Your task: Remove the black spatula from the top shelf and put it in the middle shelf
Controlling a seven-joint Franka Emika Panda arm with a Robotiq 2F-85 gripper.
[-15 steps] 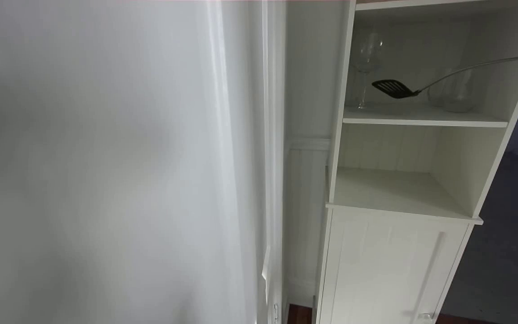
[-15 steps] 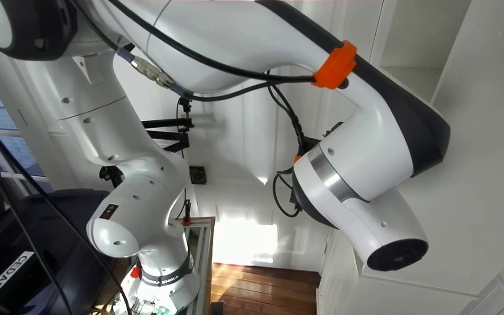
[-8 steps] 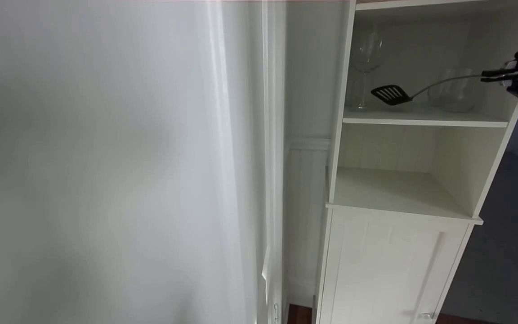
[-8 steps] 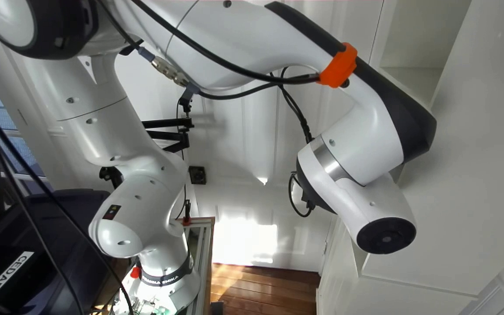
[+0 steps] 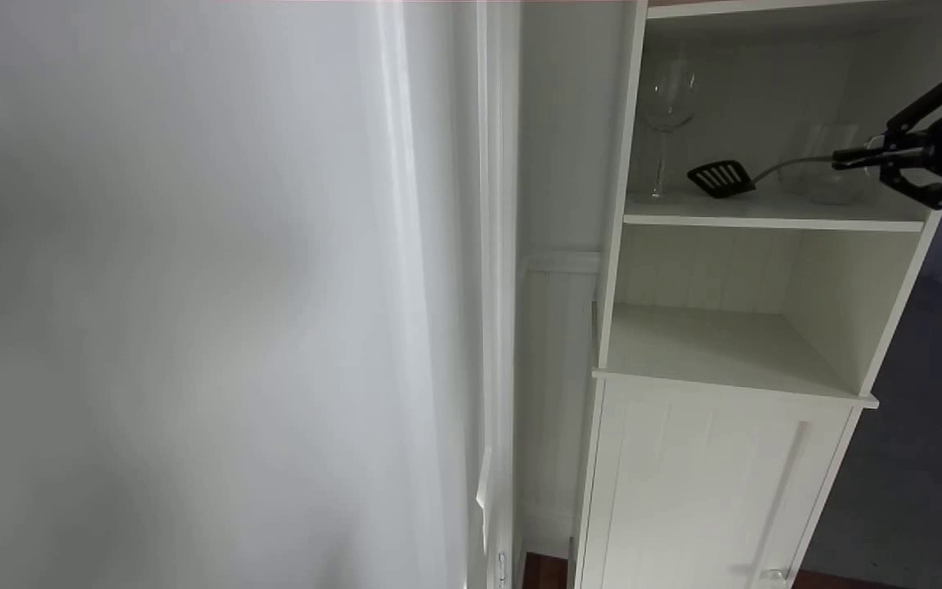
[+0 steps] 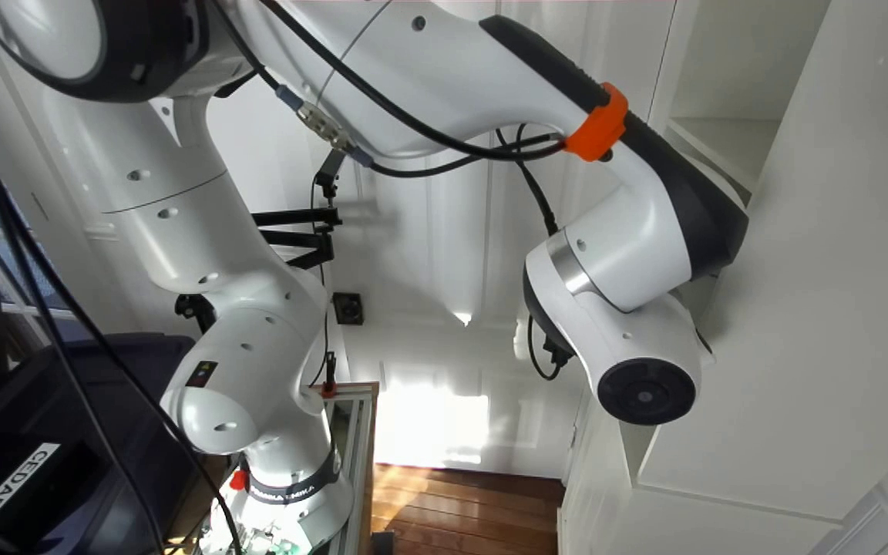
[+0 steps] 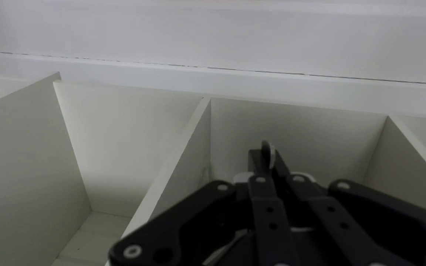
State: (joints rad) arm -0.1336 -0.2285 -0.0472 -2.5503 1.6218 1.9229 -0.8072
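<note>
At the opening above the white middle shelf [image 5: 769, 222], fingers [image 7: 266, 195] drawn together and clamped on the thin handle of the black slotted spatula [image 5: 731, 182]. Just changed in an exterior view: fingers and linkage brought well in from its border and lower, with spatula head dipped nearer the board. For the task, most likely already off the top shelf [image 5: 696, 10], with placing under way and release not yet made. Blade tilted, apparently just above the board; impossible to tell how deep inside.

Next, edges. Under the head, the shelf's thin front lip, apt to catch a blade lowered too soon. Beside the blade, a stemmed wine glass [image 5: 669, 105]; behind the handle, clear glassware [image 5: 829, 188], both presumably easy to knock. Behind the linkage, a white cabinet upright [image 5: 899, 311], overlapped in view, contact unclear. Best open room, probably: straight in between wine glass and glassware, plus the space out front for backing off. Farther out, white Franka arm [image 6: 459, 77] bent close to a pale side panel [image 6: 829, 331], clearance hard to judge.
</note>
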